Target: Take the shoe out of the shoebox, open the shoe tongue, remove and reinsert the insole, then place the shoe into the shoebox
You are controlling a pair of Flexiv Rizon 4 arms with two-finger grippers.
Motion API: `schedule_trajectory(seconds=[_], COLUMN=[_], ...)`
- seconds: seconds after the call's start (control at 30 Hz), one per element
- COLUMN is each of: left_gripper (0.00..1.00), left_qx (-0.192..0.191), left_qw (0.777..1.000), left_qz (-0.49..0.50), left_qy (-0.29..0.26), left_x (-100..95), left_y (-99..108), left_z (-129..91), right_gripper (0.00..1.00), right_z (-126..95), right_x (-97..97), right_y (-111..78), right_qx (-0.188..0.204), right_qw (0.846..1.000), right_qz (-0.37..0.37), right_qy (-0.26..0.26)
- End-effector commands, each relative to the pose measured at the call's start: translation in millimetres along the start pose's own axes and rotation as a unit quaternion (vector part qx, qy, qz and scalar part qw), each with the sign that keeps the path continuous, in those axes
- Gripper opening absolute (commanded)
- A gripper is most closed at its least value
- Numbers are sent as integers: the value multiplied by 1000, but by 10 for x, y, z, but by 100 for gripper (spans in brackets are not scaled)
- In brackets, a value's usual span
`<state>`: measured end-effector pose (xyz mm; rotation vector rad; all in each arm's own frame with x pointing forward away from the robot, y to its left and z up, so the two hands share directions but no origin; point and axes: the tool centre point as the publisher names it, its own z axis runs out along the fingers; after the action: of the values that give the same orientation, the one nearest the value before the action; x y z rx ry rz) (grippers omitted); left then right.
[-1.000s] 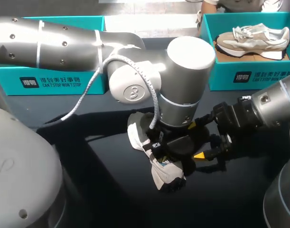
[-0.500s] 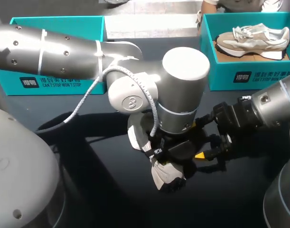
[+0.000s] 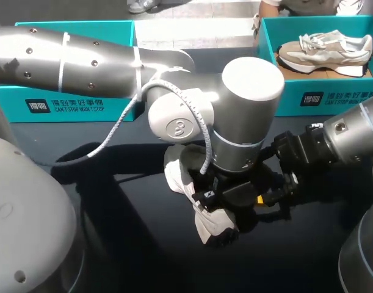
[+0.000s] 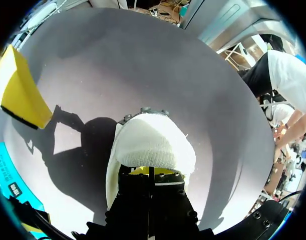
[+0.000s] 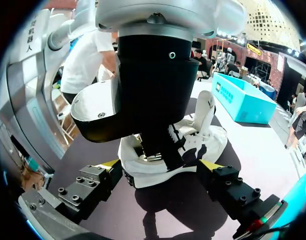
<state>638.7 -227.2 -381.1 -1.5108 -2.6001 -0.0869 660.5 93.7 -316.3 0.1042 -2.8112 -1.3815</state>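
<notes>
Your left pincer [image 4: 149,171] stands straight down into the white shoe [image 3: 212,224] at the middle of the bench [image 3: 143,256]. Its fingers [image 4: 135,200] are pressed almost together. A white knit part of the shoe is nipped at their tips, so this pincer has hold of the shoe. The shoe lies on the bench directly under this pincer, with its opening upward.

Your right pincer [image 5: 160,165] is low over the bench, just beside the left one, with its fingers wide apart. The shoe is between them, but one yellow tip [image 4: 20,90] stands clear of the shoe with bare bench in between, so this pincer holds nothing.

The left shoebox [image 3: 70,104] is well beyond the left pincer, behind your left arm [image 3: 82,58], and I cannot see inside it. The right shoebox [image 3: 320,97] is well beyond your right pincer and holds a beige shoe [image 3: 323,52].
</notes>
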Motion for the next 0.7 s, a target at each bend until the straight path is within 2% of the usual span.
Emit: schedule_trajectory(seconds=[0.03, 0.2, 0.3, 0.53, 0.7], left_gripper=[0, 0, 0, 0, 0], left_qx=[1, -1, -6, -32, -46], left_qw=[1000, 1000, 1000, 999, 999], left_qz=[5, -1, -5, -13, -19], left_qy=[5, -1, 3, 5, -7], left_x=[-70, -128, -128, -23, 42], left_y=[-11, -11, -2, 62, 130], left_z=[177, 334, 346, 72, -3], right_gripper=[100, 100, 100, 100, 100], right_z=[19, 19, 19, 19, 19], right_x=[2, 2, 2, 2, 2], right_y=[10, 10, 10, 10, 10], right_qx=[2, 2, 2, 2, 2], right_qw=[1000, 1000, 1000, 1000, 1000], right_qz=[1, 1, 1, 1, 1], right_qy=[-1, -1, -1, -1, -1])
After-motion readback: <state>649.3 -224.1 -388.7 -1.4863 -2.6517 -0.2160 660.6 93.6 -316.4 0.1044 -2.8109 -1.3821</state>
